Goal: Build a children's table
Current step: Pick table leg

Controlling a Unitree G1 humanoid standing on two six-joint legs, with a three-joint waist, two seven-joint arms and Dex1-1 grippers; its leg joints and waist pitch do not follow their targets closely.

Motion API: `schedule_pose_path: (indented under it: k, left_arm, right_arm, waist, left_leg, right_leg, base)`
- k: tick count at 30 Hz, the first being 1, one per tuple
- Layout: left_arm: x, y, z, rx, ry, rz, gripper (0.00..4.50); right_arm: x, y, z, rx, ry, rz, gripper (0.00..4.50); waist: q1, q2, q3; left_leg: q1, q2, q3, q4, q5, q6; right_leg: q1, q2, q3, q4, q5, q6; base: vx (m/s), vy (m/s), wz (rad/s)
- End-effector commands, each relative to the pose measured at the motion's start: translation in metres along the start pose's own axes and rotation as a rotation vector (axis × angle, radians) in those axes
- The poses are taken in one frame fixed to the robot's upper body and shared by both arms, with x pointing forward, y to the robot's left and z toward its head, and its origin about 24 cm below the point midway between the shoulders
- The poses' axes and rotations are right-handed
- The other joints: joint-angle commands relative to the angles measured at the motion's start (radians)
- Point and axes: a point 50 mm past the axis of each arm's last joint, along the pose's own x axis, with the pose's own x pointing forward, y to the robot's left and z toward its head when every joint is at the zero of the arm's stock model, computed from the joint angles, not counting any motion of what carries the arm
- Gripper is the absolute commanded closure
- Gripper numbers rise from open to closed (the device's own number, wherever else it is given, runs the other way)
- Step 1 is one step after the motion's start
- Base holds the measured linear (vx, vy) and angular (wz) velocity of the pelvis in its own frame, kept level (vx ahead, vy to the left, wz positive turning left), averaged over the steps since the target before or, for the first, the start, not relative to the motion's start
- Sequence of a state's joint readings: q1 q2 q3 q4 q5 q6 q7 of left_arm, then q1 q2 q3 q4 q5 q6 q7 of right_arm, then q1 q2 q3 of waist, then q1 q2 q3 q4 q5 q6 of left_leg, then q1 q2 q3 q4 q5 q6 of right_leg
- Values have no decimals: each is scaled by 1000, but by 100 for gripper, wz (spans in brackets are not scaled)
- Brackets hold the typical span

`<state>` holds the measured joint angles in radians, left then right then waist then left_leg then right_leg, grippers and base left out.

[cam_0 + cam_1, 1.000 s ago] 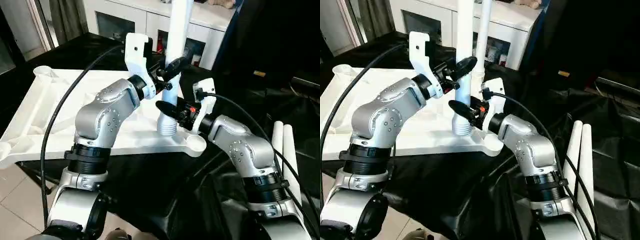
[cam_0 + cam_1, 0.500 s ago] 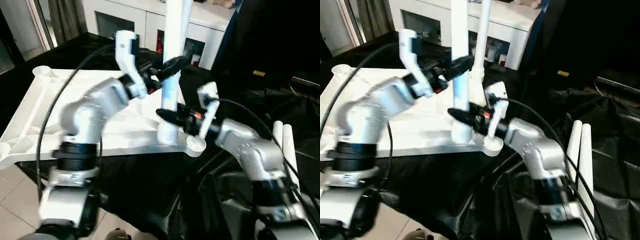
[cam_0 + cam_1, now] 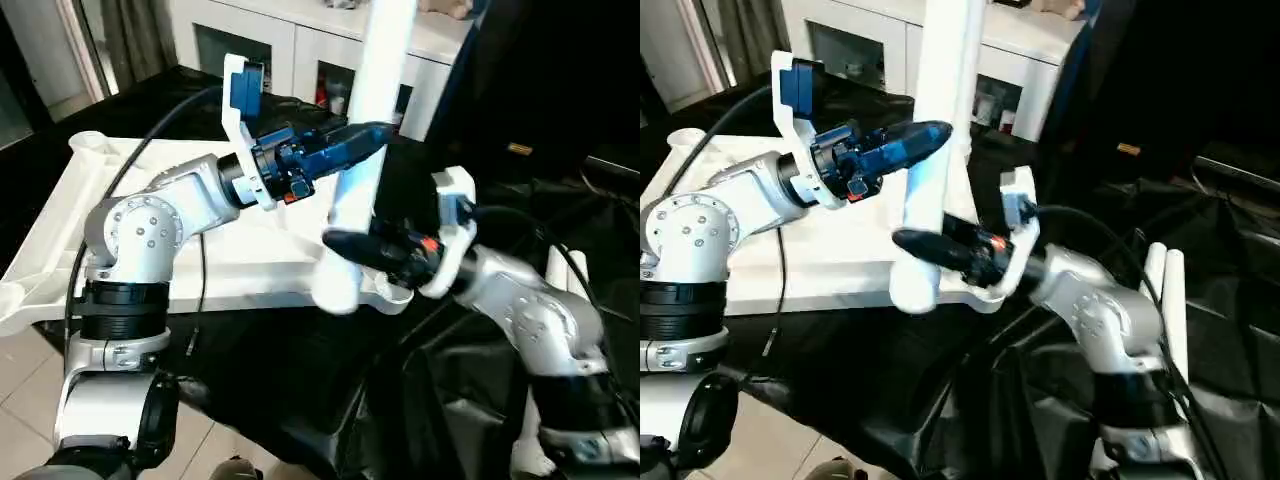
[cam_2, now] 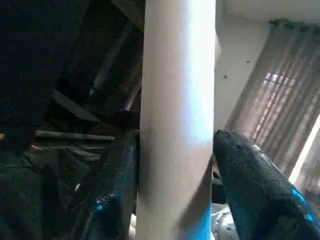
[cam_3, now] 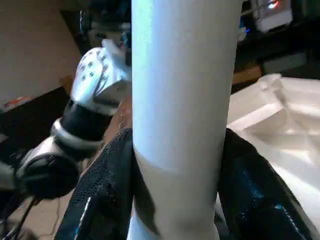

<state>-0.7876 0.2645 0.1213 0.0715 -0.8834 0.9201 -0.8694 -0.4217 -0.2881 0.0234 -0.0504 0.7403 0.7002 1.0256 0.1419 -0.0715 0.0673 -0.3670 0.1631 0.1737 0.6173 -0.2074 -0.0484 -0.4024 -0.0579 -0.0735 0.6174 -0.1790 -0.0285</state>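
Here, a white table leg (image 3: 358, 170) is clamped higher up by the left gripper (image 3: 350, 142). Lower down it is gripped by the right gripper (image 3: 352, 243), tilted above the upturned tabletop (image 3: 60, 230).

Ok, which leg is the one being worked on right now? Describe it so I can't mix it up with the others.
Start at the upturned white tabletop on the black-covered bench. At its near corner a white tubular leg slants up between the left gripper above and the right gripper below, both sets of jaws closed on it. Unlike the two spare legs lying on the black sheet to the right, it is held.
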Motion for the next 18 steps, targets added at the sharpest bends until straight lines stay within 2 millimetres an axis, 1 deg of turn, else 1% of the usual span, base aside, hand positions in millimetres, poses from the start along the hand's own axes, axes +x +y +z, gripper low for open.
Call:
schedule_pose_path:
  k: [1,2,3,4,7,9,10,12,13,15,16,17,18]
  left_arm:
    - [6,-8,3,6,-4,-73,234]
    - [6,-9,3,0,-6,-76,251]
    - [6,-10,3,-6,-2,-92,258]
    - [6,-12,2,-9,3,-106,258]
    - [6,-12,0,-8,13,-98,267]
    - [6,-10,0,-8,12,-89,267]
    - [6,-10,-1,-8,11,-85,268]
    - [5,-9,0,-8,8,-79,268]
    - [5,-7,0,-4,3,-67,268]
    - [4,-8,0,4,-2,-71,268]
    - [4,-8,0,13,8,-69,268]
    - [4,-7,-1,21,15,-58,268]
    - [5,-2,-3,35,42,-3,268]
  right_arm:
    - [-2,3,-1,8,29,16,263]
    - [-2,4,-2,10,35,20,263]
    - [-3,4,-2,10,40,22,263]
    - [-3,4,-2,10,44,23,263]
    - [-4,4,-2,6,53,19,263]
    - [-4,4,-2,2,57,16,263]
    - [-4,3,-2,-2,58,14,263]
    - [-4,3,-2,-7,61,8,263]
    - [-5,2,-1,-13,65,3,263]
    - [-5,2,0,-14,65,3,263]
    - [-5,2,0,-15,66,3,263]
    - [-5,2,0,-16,67,4,263]
    - [-5,2,1,-19,70,4,263]
  waist:
    - [-1,5,-73]
    - [-1,5,-73]
    - [-1,7,-73]
    - [-1,8,-73]
    - [-2,6,-73]
    - [-1,6,-74]
    - [-2,4,-73]
    - [-2,5,-73]
    - [-2,2,-73]
    - [-1,3,-73]
    - [-1,1,-73]
    - [-1,2,-74]
    - [-1,1,-73]
  left_leg:
    - [11,70,-24,-77,-55,-8]
    - [12,69,-23,-76,-60,-12]
    - [13,70,-24,-76,-63,-15]
    - [13,69,-24,-76,-65,-15]
    - [12,69,-24,-76,-60,-16]
    - [13,70,-23,-76,-59,-15]
    - [13,69,-23,-76,-58,-15]
    - [12,69,-23,-75,-57,-13]
    - [12,69,-23,-75,-54,-12]
    - [12,69,-23,-75,-53,-9]
    - [12,69,-23,-75,-54,-9]
    - [12,69,-23,-75,-49,-10]
    - [11,70,-24,-76,-46,-7]
  right_leg:
    - [59,-105,60,-62,-184,-171]
    - [58,-105,60,-64,-194,-170]
    - [58,-105,60,-63,-199,-171]
    - [57,-104,60,-64,-201,-170]
    - [58,-104,60,-64,-198,-167]
    - [57,-104,60,-64,-196,-169]
    - [58,-104,60,-64,-195,-169]
    - [57,-104,60,-64,-195,-169]
    - [58,-104,60,-63,-198,-167]
    - [57,-104,60,-64,-202,-166]
    - [57,-104,60,-65,-206,-165]
    - [58,-104,60,-63,-202,-164]
    - [58,-103,60,-64,-200,-159]
  base:
    - [0,0,0]
    - [0,0,0]
    - [0,0,0]
    - [0,0,0]
    - [0,0,0]
    - [0,0,0]
    - [0,0,0]
    - [0,0,0]
    - [0,0,0]
    - [0,0,0]
    - [0,0,0]
    - [0,0,0]
    - [0,0,0]
